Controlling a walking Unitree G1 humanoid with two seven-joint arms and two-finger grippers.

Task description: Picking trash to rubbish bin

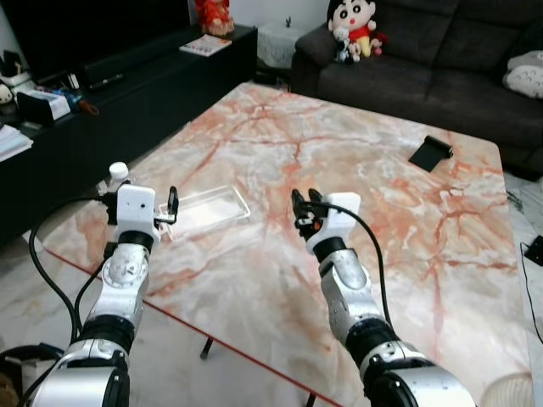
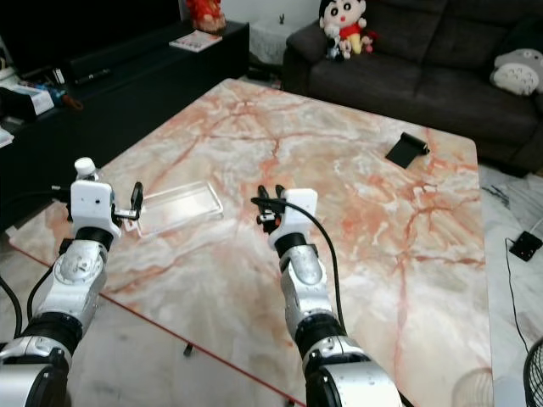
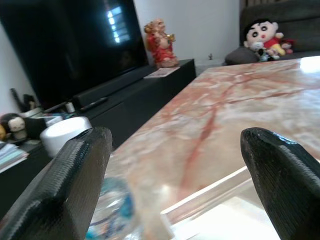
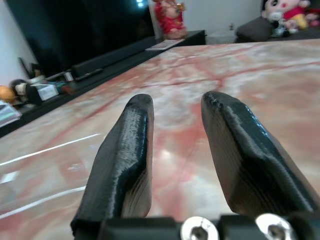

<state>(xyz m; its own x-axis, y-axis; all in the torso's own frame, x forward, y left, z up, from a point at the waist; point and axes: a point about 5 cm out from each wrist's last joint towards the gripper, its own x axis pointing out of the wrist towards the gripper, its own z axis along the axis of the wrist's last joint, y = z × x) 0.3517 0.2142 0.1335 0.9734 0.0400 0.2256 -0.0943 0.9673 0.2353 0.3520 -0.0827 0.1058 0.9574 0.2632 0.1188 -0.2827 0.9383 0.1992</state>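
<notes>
A clear plastic bottle with a white cap (image 1: 119, 172) stands at the marble table's near left corner. It sits right by the left finger of my left gripper (image 1: 142, 203), and the cap (image 3: 65, 134) shows blurred in the left wrist view. That gripper is open wide with nothing between its fingers. Just beyond it a clear flat plastic tray (image 1: 208, 208) lies on the table. My right gripper (image 1: 305, 203) hovers low over the middle of the table (image 1: 373, 195). Its fingers (image 4: 132, 130) stand a narrow gap apart and hold nothing.
A small black object (image 1: 431, 153) lies near the table's far right edge. A dark TV console (image 1: 127, 93) runs along the left and a dark sofa (image 1: 424, 59) with soft toys stands behind. A cable and plug (image 1: 534, 250) lie on the floor at the right.
</notes>
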